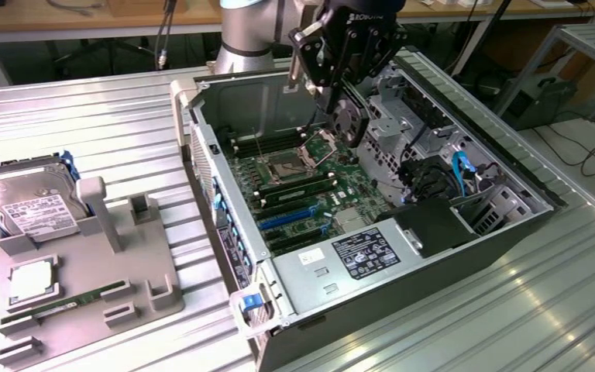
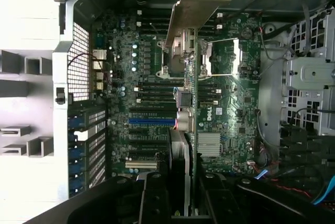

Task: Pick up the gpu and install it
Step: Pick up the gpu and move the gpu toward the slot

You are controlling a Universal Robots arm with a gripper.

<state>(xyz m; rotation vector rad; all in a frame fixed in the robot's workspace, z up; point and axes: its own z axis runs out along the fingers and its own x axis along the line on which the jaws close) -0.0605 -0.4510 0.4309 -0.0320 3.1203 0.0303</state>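
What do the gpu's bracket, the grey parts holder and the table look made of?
The gpu bracket: pale bare sheet metal, by its dull sheen and folded edge. Grey parts holder: matte plastic, perhaps printed; no glare. Table: ribbed metal, probably aluminium, brightly reflective.

The silver-grey jointed robot arm (image 1: pixel 244 31) stands upright, and its wrist reaches toward the exterior view's right. From the wrist a black two-fingered gripper (image 1: pixel 328 94) points straight down. Its jaws are closed part-way on the gpu (image 1: pixel 347 124), a thin dark circuit card with a round black fan, held edge-on between the black fingers (image 2: pixel 152 198).
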